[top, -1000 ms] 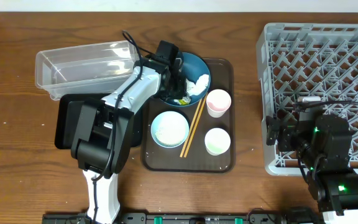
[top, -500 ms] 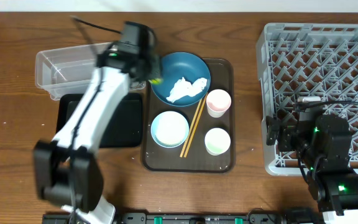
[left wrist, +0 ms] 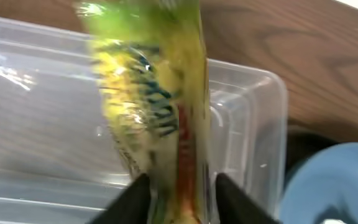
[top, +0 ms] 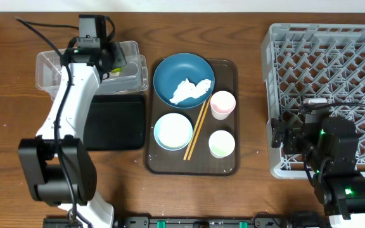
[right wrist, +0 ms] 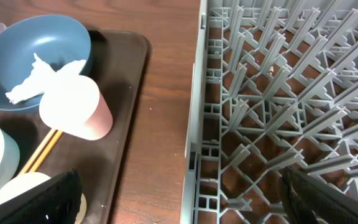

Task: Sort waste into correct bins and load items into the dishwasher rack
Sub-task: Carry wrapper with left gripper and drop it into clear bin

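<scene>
My left gripper (left wrist: 178,199) is opening, with the yellow-green snack wrapper (left wrist: 151,99) between its fingers over the clear plastic tub (top: 56,66), also in the left wrist view (left wrist: 36,124). The black tray (top: 116,123) lies in front of the tub. Crumpled white tissue (top: 190,90) sits in the dark-blue bowl (top: 184,79). The light-blue bowl (top: 173,131), wooden chopsticks (top: 196,131), pinkish cup (top: 222,104) and white cup (top: 222,144) stand on the brown serving tray. My right gripper (right wrist: 179,199) is open over the left wall of the grey dishwasher rack (top: 325,95).
The dark brown serving tray (top: 230,166) lies between the bins and the rack. Bare wooden table (right wrist: 166,74) shows between the serving tray and the rack. The left arm (top: 65,114) stretches over the black tray.
My left gripper lifted the wrapper out of the dark-blue bowl and swung left to over the clear tub. The right arm has not moved.
</scene>
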`<act>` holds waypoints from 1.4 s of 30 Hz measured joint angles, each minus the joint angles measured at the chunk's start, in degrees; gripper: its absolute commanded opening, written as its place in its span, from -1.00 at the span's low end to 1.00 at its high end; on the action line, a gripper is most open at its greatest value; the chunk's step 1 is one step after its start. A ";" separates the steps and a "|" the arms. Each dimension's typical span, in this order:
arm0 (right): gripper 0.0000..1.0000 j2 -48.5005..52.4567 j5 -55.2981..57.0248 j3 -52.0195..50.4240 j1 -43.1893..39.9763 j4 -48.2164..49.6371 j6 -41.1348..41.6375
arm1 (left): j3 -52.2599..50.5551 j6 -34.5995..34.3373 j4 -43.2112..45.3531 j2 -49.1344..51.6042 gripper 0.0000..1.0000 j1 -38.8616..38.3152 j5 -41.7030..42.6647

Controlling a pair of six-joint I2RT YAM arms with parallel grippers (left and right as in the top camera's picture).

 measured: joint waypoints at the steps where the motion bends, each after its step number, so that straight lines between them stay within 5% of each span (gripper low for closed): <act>1: 0.99 0.00 0.00 0.00 0.00 0.00 0.00 | 0.00 -0.04 0.02 0.17 -0.06 0.07 -0.04; 16: 0.99 0.00 0.00 0.00 0.00 -0.17 0.00 | 0.00 -0.02 -2.14 -1.70 0.09 -7.91 5.38; 21: 0.98 0.00 0.00 0.00 0.00 -0.57 0.00 | 0.00 0.04 -1.75 -1.70 0.07 -11.61 -0.02; 31: 0.99 0.00 0.00 0.00 0.00 -0.68 0.00 | 0.00 0.13 -0.55 -1.62 -0.20 -4.79 -8.09; 42: 0.98 0.00 0.00 0.00 0.00 -1.29 0.00 | 0.00 0.13 -0.17 5.68 -0.22 -2.21 -8.98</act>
